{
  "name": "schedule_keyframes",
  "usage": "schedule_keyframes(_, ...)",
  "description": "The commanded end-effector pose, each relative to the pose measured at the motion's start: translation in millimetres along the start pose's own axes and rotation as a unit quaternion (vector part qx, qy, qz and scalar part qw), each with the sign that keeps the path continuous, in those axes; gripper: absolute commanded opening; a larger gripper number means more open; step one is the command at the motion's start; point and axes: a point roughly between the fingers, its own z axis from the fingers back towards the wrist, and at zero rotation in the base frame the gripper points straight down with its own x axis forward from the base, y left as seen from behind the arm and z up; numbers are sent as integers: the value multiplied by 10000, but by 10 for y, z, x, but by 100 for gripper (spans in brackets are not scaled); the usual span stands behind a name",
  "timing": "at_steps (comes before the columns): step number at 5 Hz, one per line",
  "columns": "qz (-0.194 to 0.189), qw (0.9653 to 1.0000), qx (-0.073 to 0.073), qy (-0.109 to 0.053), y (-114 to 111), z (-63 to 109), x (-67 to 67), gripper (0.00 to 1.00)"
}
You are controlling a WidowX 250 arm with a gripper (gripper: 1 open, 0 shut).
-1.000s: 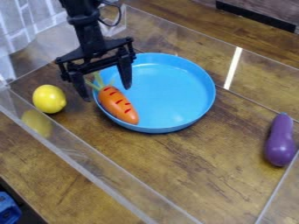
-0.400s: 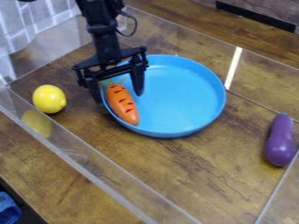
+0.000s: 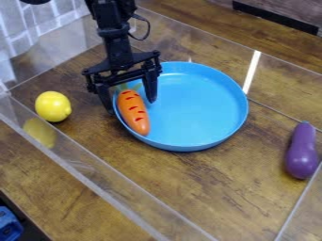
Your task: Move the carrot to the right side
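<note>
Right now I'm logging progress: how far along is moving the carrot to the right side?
Nothing is done yet: the carrot lies at the left edge of the blue plate. In hand: the open gripper hangs just over its top end, not closed on it. Left: grip, lift and carry it right, toward the eggplant.

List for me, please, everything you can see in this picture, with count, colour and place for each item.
small orange toy carrot: one, orange with dark ridges, lying in the left part of the plate, between the gripper's open jaws.
round blue plastic plate: one, light blue, middle of the table.
round yellow toy lemon: one, yellow, on the table left of the plate.
purple toy eggplant: one, purple, on the table near the right edge.
wooden table: one, dark brown planks, under everything.
clear panel: one, transparent, standing along the near left side.
black gripper: one, black, open, pointing down over the carrot's top end.
</note>
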Motion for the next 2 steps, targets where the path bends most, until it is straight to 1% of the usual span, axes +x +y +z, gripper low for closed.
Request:
schedule_keyframes(1,-5,9995,-165,-284,-97,155,128,100)
schedule_keyframes(2,-7,9995,-150,-287,-146,124,141,100)
